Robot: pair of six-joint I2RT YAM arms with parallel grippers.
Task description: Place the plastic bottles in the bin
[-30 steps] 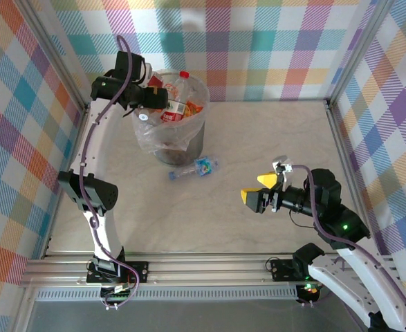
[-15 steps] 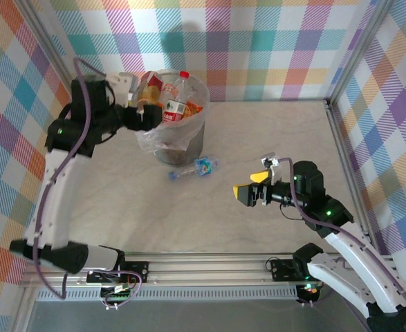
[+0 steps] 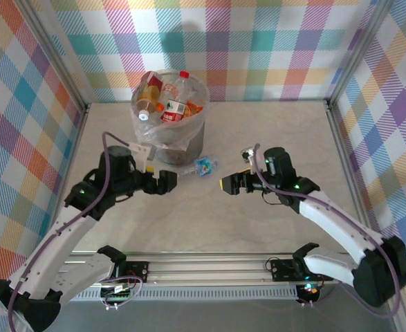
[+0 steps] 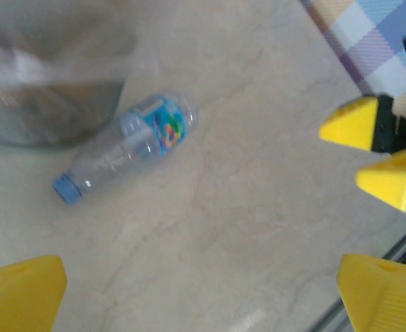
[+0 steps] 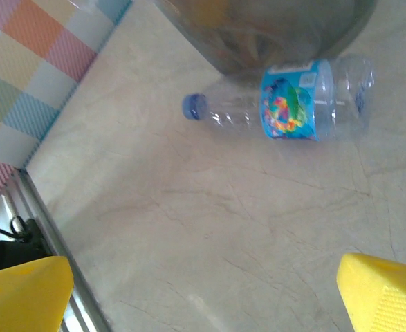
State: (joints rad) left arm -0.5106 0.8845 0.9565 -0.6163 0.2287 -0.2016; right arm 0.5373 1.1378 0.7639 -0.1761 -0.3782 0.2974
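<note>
Loose bottle (image 3: 196,168): one, lying on its side on the table (image 3: 279,131), right at the bin's (image 3: 191,146) foot on the near-right side. Can't tell if it actually touches the bin. It's clear, thin ribbed plastic with a blue cap and a bright blue wrap label with multicolour print. Looks empty. The cap end points along the bin's near side, toward the left arm.

Bin: one, a round grey can with a crinkly clear bag liner folded over the rim. It's stacked with bottles to above the rim. I can pick out a clear one with a red cap poking up at the far side, an amber one with a white cap, and red/white labels. They overlap too much for an exact count.

Grippers: two, each with yellow wedge-shaped pads.
- left gripper (image 3: 169,182): near side of the bin, just left of the loose bottle. Jaws spread wide, nothing between them.
- right gripper (image 3: 227,185): further out from the bin, right of the bottle, facing the left one. Jaws also spread wide, and empty.

The table is smooth with a pale marble pattern.
</note>
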